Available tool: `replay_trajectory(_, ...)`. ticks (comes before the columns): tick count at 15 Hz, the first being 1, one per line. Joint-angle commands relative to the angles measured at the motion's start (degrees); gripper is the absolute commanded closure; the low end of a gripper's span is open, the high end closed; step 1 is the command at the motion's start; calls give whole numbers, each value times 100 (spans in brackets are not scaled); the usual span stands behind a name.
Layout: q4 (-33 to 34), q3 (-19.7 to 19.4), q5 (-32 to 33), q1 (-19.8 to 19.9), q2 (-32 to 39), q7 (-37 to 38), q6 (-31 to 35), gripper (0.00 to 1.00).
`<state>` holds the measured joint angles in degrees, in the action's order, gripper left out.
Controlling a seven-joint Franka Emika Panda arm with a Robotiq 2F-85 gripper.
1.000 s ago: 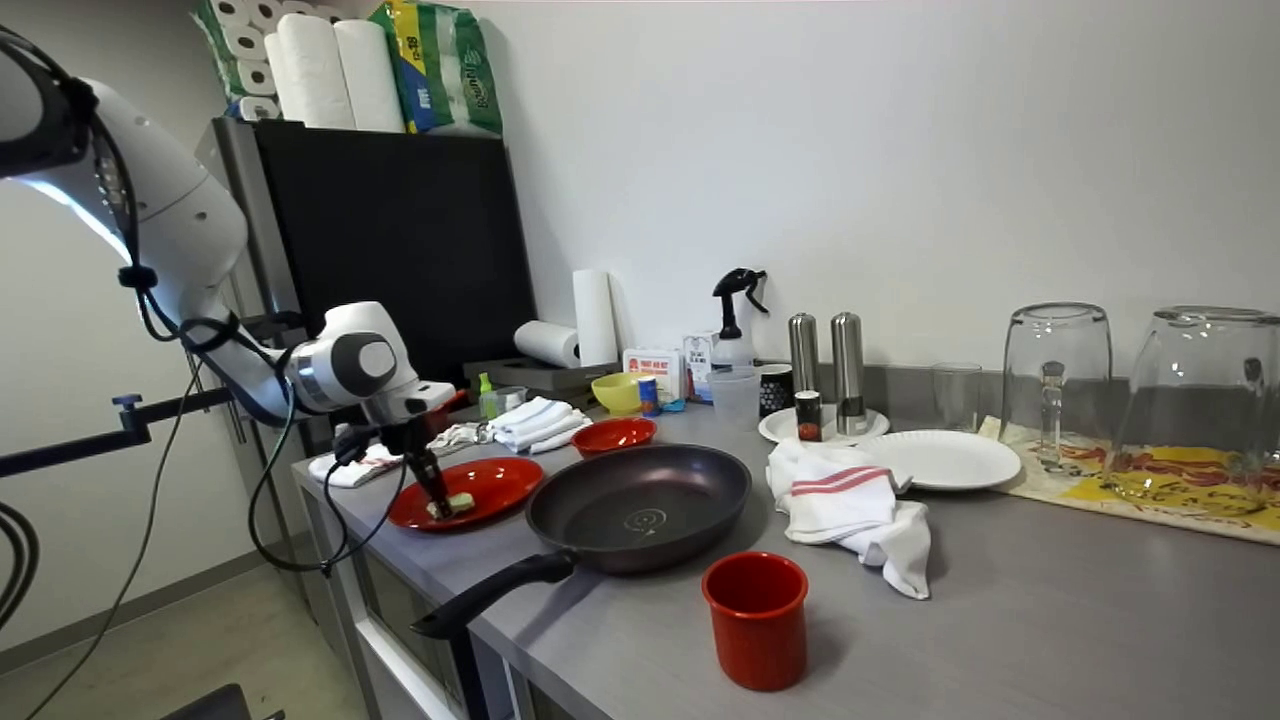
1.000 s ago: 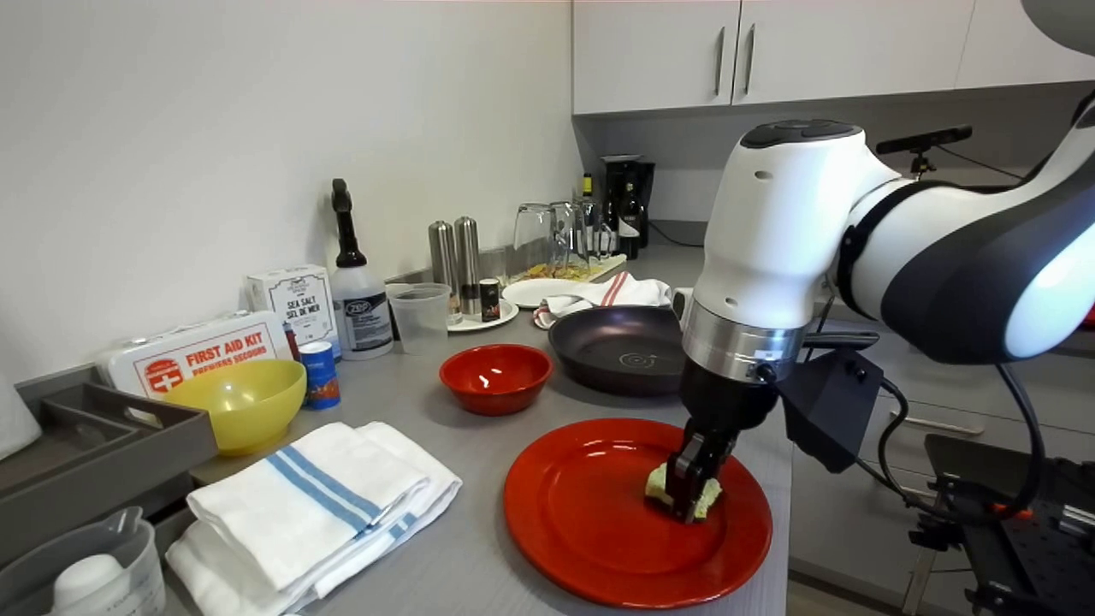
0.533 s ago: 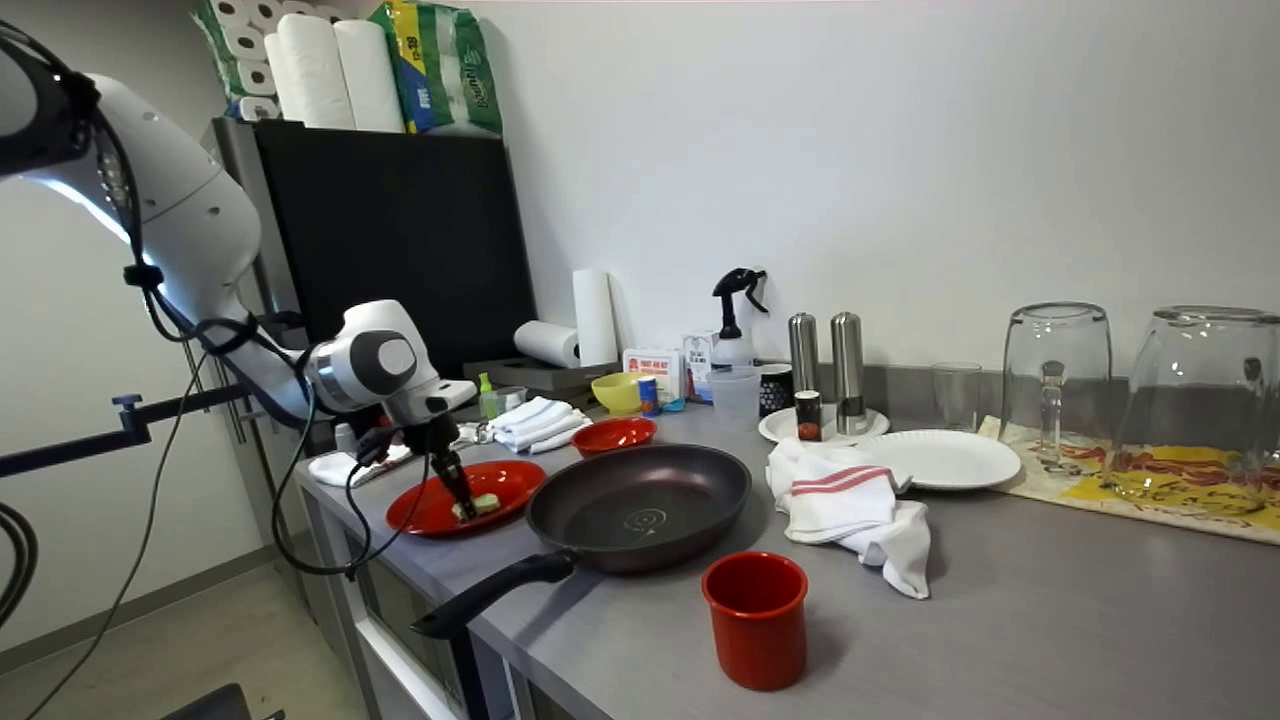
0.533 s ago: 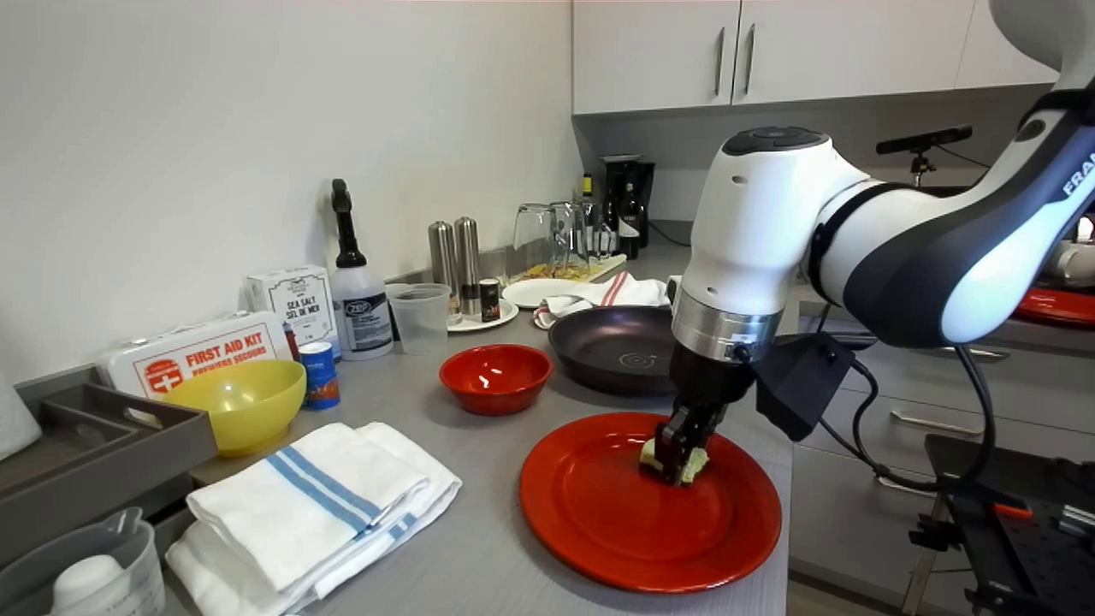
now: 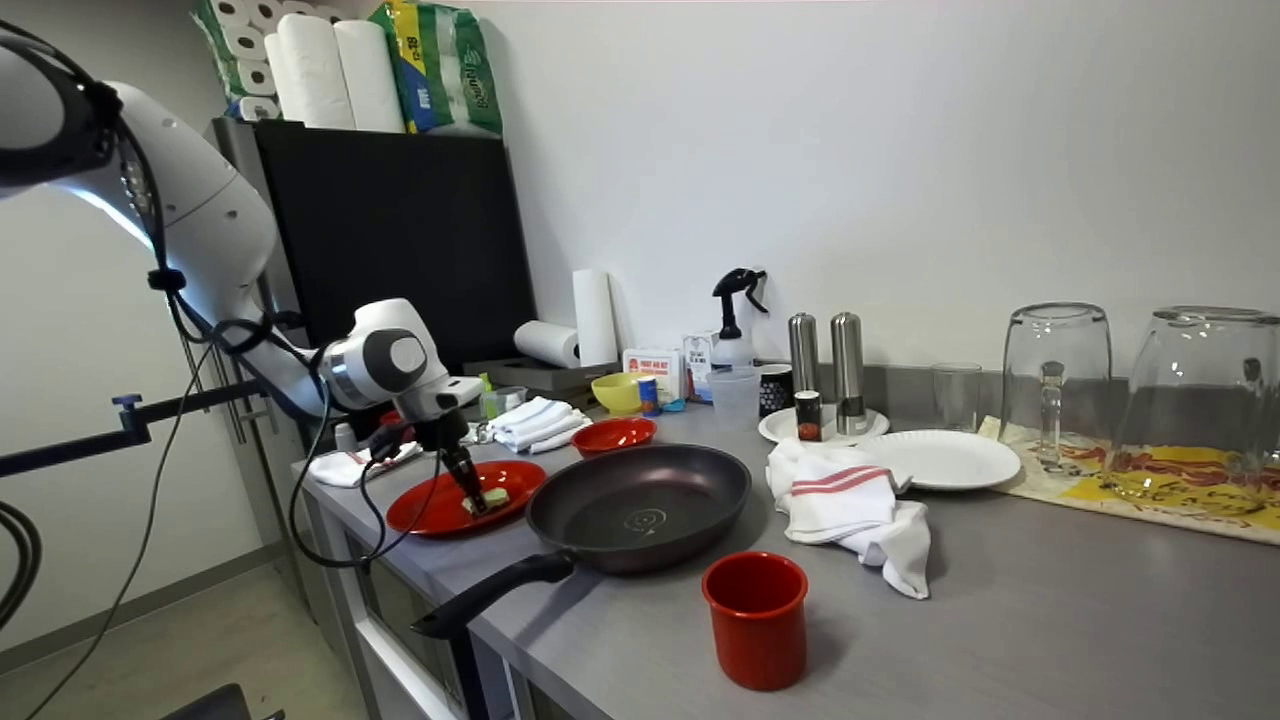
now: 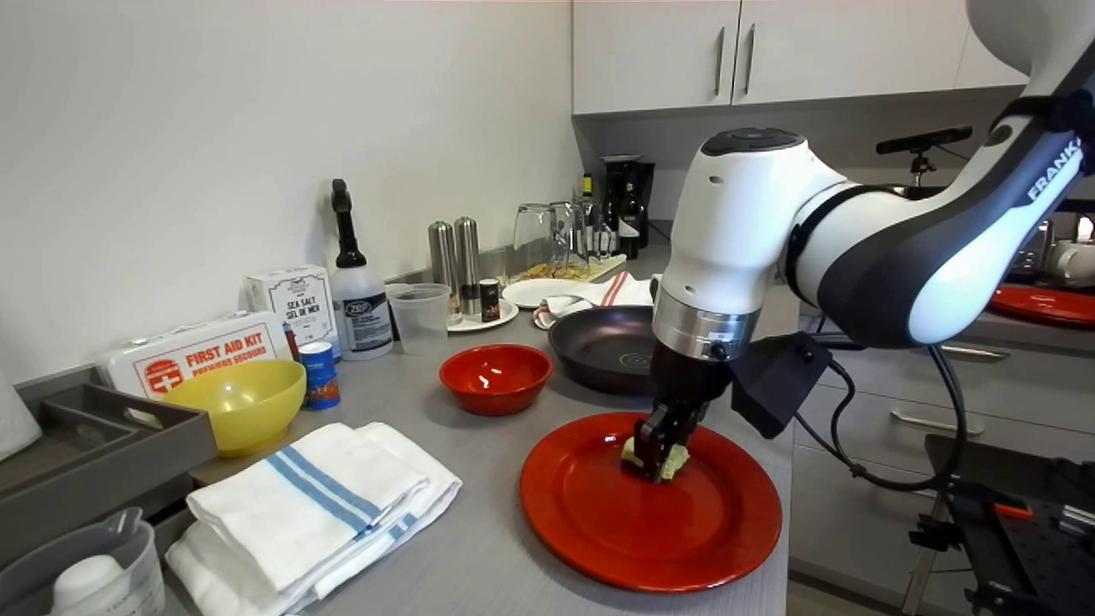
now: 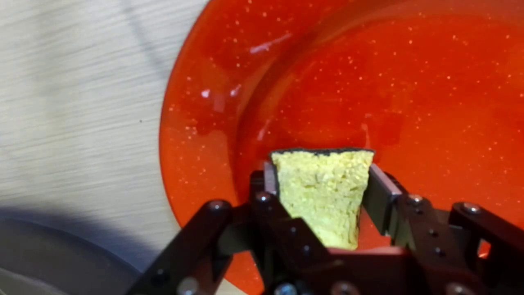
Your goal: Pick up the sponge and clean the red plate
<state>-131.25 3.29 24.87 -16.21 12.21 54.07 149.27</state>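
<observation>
Grey and divided, a tray (image 6: 111, 470) sits on the left in an exterior view, by the wall-side edge of the counter (image 6: 488, 547), with a yellow bowl (image 6: 244, 402) just beside it. Farther right are folded white towels (image 6: 342, 479) striped in blue, then a red bowl (image 6: 496, 385), then a black frying pan (image 6: 599, 342) partly hidden by the arm (image 6: 727, 231). The red plate (image 6: 616, 547) lies close to the counter's right edge, on the near side of the pan. Over the plate's inner area, toward the pan side, is the sponge (image 7: 323, 192), pale yellow with a dark layer along one side. The claw (image 7: 325, 178) grips it: the sponge's flanks press against both fingers (image 7: 380, 200), and one end pokes slightly past their tips in the wrist view. Whether its underside touches the plate, I cannot tell.
</observation>
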Motion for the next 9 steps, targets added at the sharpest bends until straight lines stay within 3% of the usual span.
replay_trajectory(1,469,-70,200,-125,471,179,3,73)
replay_trajectory(9,1254,-166,121,-397,1038,82,-54,73)
